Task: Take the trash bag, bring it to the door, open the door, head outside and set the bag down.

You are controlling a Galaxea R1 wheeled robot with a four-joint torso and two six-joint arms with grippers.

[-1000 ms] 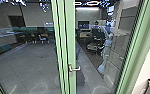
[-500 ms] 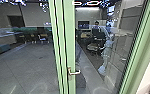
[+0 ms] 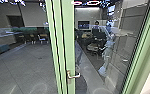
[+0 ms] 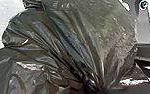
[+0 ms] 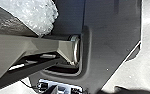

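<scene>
Trash bag (image 4: 63, 35): dark, creased, right by the left wrist, gathered to a narrow neck
Left jaws: can't tell if clenched or released
Right jaws: can't tell either
Door (image 3: 69, 37): green frame, glass, metal handle (image 3: 76, 75), ahead of the robot
Behind the glass: a person (image 3: 97, 28)

A dark office chair (image 3: 99, 35) near a screen (image 3: 83, 25) — a pale chair (image 3: 43, 38) well apart
</scene>
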